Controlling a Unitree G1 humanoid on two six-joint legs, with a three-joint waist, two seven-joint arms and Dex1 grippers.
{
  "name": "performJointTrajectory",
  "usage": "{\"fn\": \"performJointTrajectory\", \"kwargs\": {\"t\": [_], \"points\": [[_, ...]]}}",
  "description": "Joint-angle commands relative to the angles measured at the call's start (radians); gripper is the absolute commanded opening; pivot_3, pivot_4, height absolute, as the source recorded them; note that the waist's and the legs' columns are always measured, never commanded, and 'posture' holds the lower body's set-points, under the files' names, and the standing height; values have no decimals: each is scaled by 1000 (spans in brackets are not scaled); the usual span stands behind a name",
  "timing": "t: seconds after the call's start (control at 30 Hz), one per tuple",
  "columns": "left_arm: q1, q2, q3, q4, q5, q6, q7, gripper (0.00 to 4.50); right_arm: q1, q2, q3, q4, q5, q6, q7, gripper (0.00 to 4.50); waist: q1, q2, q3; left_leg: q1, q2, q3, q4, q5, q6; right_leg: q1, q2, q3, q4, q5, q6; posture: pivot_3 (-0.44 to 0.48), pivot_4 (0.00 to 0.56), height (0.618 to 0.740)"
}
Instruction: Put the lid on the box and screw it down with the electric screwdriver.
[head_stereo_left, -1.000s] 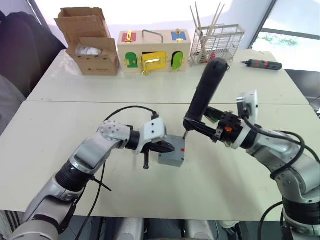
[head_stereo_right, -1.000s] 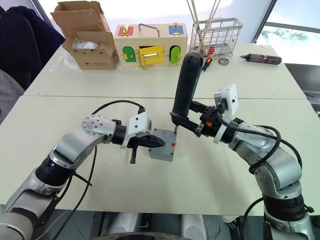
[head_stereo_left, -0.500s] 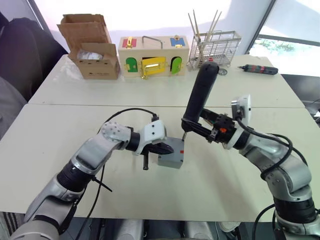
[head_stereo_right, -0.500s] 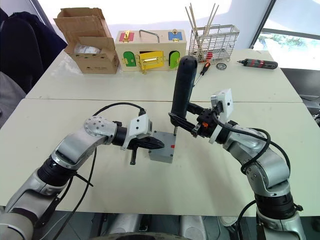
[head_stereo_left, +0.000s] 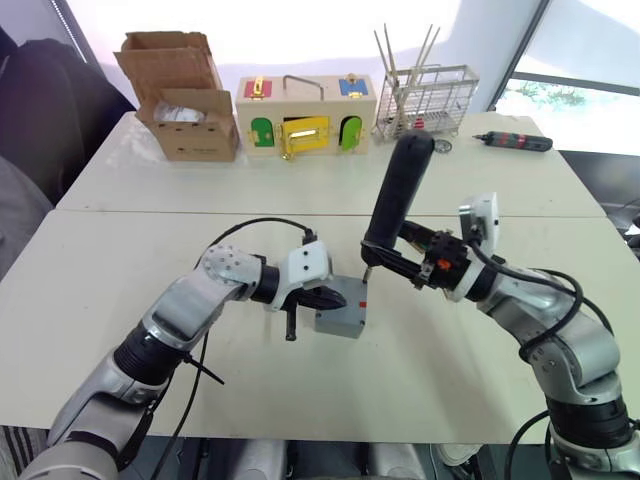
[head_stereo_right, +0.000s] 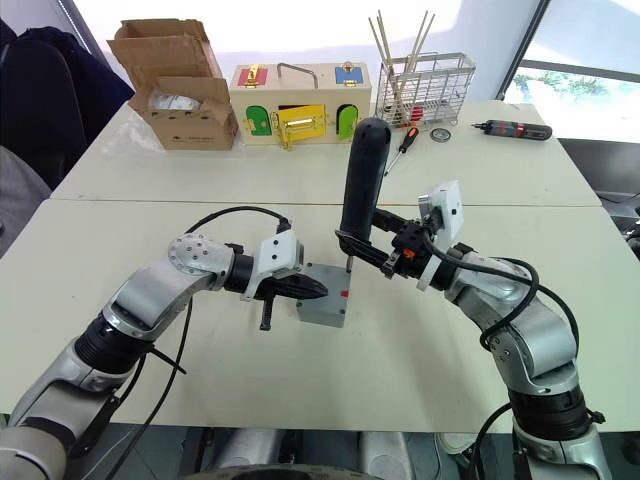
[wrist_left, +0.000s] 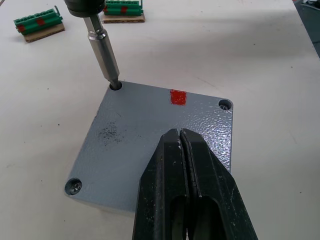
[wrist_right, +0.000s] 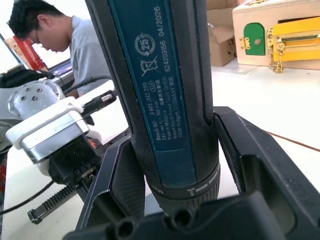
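Screwdriver (head_stereo_right: 362, 185) is barely moving versus half a second ago: it's still standing nearly upright in the right gripper (head_stereo_right: 362, 248), whose fingers are clamping its lower barrel, and the bit is still sitting in a corner hole of the lid (wrist_left: 150, 145). Lid is already lying flat on the box (head_stereo_right: 322, 305), mid-table, red mark facing the right arm. Left gripper (wrist_left: 181, 145) is staying put too, fingers pressed together with nothing between them, tips pressing down on the lid top.

Along the table's far edge are sitting one cardboard carton (head_stereo_right: 180, 85), one wooden box (head_stereo_right: 295, 100) with coloured doors, one wire basket (head_stereo_right: 432, 85) of sticks, and one slim driver (head_stereo_right: 512, 129) with red bands. Two green connector blocks (wrist_left: 37, 22) are lying past the lid in the left wrist view. Nothing's blocking the bit. Three lid corners are showing in that view: two have screws, one's under the bit.
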Motion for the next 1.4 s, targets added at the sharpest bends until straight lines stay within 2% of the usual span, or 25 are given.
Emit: {"fn": "performJointTrajectory", "kwargs": {"t": [0.03,0.33,0.87,1.4], "points": [[14,11,-22,18,27,7,1,0,43,-7,91,29,-23,40,34,1922,0,0,-2,0,0,0,0,0,0,0,0,0,0,0,0,0,150,735],[22,14,-24,14,28,10,6,0,45,-6,106,43,-43,26,39,1922,2,0,-4,0,0,0,-1,0,0,3,0,0,-7,0,0,0,150,735],[25,17,-38,22,40,4,5,0,81,10,48,53,-7,26,29,1922,4,-1,-5,0,0,-1,-1,0,0,5,0,0,-9,0,0,0,150,735],[23,20,-43,18,47,4,4,0,104,16,73,103,-35,-15,33,1922,3,-1,-8,1,0,-1,-2,0,0,6,-1,0,-10,0,0,0,150,735]]}}
